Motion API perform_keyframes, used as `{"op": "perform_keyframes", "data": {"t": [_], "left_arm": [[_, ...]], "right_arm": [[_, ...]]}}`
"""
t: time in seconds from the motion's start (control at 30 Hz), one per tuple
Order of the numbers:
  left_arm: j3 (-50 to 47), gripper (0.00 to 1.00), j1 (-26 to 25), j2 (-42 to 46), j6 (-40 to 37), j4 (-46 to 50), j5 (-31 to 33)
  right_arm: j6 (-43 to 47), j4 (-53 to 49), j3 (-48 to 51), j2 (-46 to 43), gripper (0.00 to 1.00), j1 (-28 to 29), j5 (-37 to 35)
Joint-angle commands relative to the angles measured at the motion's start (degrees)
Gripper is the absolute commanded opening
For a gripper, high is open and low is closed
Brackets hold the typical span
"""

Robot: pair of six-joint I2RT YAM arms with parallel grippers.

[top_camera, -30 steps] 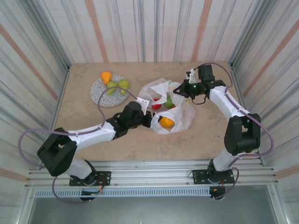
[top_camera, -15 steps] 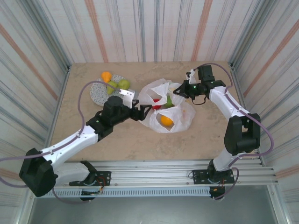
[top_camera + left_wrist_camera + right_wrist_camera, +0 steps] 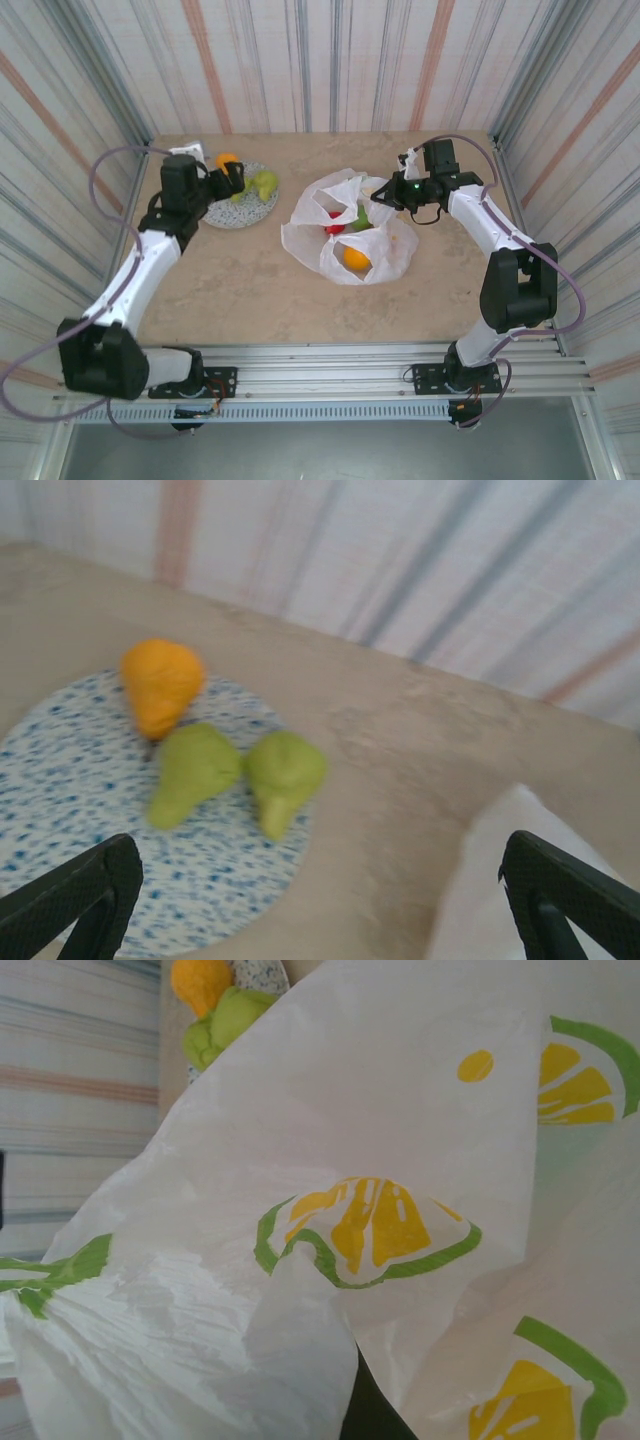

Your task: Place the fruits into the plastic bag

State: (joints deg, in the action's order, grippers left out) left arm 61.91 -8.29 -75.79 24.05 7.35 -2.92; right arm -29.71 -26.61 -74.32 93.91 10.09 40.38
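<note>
Looking down from the top view, the left claw (image 3: 232, 178) hovers over the far-left edge of a speckled plate (image 3: 245, 212) at the far left of the desk (image 3: 250, 290); its jaws are spread wide and hold nothing; a yellow-orange fruit (image 3: 228, 160) and two green pears (image 3: 265, 181) lie on the plate, close together. Right of the plate, apart from it, the bag (image 3: 390, 262) lies open on the desk; an orange (image 3: 355, 257), a red fruit (image 3: 335, 226) and a green fruit (image 3: 360, 215) sit inside it. The right claw (image 3: 383, 197) is at the bag's far right rim, closed on the plastic and keeping that edge lifted.

From the left wrist, two dark fingers (image 3: 80, 900) stand at the bottom corners, far apart; between and beyond them the yellow-orange fruit (image 3: 160, 685) rests on the plate just behind the two pears (image 3: 283, 770), which touch each other; a white corner of the bag (image 3: 500, 880) shows at lower right.

From the right wrist, crinkled white plastic printed with citrus slices sits very close to the lens; past its upper left edge the yellow-orange fruit (image 3: 200, 978) and a pear (image 3: 235, 1015) show.
</note>
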Motion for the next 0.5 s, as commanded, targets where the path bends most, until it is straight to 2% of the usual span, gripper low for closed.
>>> {"op": "perform_keyframes", "data": {"t": [0.0, 0.27, 0.47], "left_arm": [[5.58, 0.98, 2.82, -8.78, 1.22, 6.15, 0.26], [23.44, 0.98, 4.48, -30.75, -5.23, 12.32, 5.42], [35.94, 0.98, 4.84, -43.01, -9.46, 17.03, 9.95]], "right_arm": [[0.82, 0.11, -0.55, 0.78, 0.00, 0.17, 0.74], [1.01, 0.25, -1.53, 1.66, 0.00, 0.90, 1.80], [1.44, -0.18, -1.44, 1.54, 0.00, 0.81, 1.63]]}}
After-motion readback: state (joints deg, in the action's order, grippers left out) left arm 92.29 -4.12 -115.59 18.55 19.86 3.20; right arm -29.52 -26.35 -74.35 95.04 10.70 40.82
